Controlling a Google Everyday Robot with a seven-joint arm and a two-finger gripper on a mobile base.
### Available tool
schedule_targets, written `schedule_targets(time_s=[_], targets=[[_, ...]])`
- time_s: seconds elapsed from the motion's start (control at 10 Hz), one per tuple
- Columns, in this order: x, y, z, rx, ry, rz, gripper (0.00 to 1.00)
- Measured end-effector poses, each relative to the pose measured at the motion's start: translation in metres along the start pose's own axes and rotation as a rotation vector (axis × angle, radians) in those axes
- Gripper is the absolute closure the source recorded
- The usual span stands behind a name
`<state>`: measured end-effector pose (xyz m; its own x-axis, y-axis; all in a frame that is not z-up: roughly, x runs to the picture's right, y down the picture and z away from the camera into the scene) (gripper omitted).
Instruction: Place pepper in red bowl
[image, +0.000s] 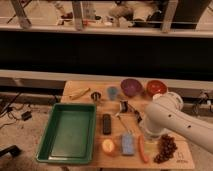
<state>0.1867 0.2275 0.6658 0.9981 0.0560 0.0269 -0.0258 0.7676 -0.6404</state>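
The pepper, slim and orange-red, lies near the front edge of the wooden table, between a blue packet and dark grapes. The red bowl stands at the back right of the table, next to the purple bowl. My white arm reaches in from the right. My gripper is at its lower end, well above the table, to the right of the pepper's far tip. The arm hides most of it.
A green tray fills the table's left side. A black bar, a round yellow-orange fruit, a blue packet and grapes lie around the pepper. A blue cup and a banana are at the back.
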Motion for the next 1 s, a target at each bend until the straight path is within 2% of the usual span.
schedule_targets(time_s=[0.4, 0.6, 1.0], targets=[[0.009, 0.014, 0.019, 0.006, 0.041, 0.146, 0.2], [0.015, 0.022, 0.027, -0.001, 0.063, 0.175, 0.2], [0.026, 0.031, 0.042, -0.032, 0.08, 0.197, 0.2]])
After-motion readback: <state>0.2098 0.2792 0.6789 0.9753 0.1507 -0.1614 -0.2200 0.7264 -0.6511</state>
